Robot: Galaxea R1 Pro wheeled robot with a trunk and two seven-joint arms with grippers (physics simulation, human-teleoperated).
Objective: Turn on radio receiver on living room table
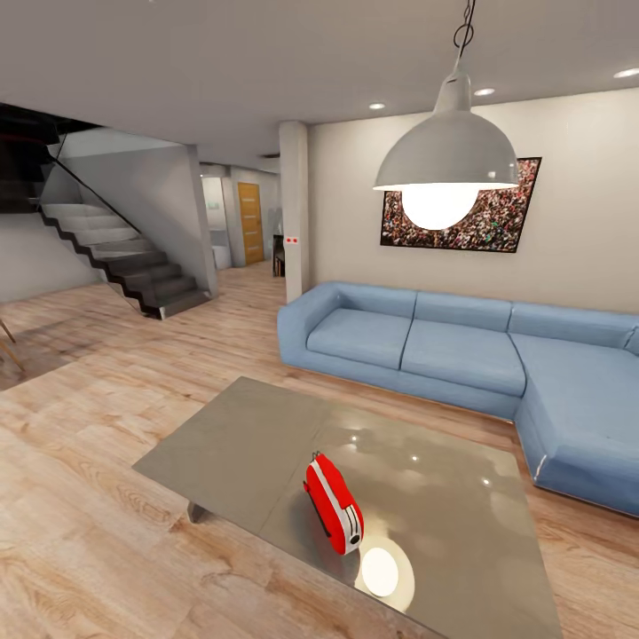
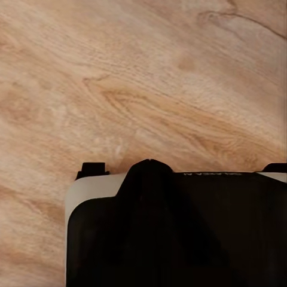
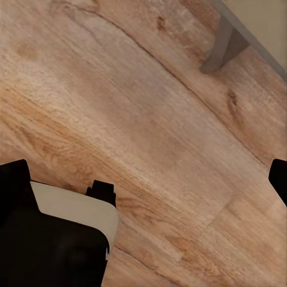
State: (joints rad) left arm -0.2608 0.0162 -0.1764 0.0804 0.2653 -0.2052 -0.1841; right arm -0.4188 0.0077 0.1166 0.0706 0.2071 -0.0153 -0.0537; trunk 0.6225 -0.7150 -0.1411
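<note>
Wood floor (image 2: 119, 89) lies under both arms; I cannot tell if their grippers are open. Red radio (image 1: 335, 503) sits on the grey table (image 1: 240, 435), and nothing shows if it is on

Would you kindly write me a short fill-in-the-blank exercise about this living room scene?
1. The radio on the grey table is coloured ____.
2. Beyond the table stands a ____ sofa.
3. The pendant lamp hanging above is switched ____.
4. The floor is made of ____.

Missing words: red; blue; on; wood
</note>
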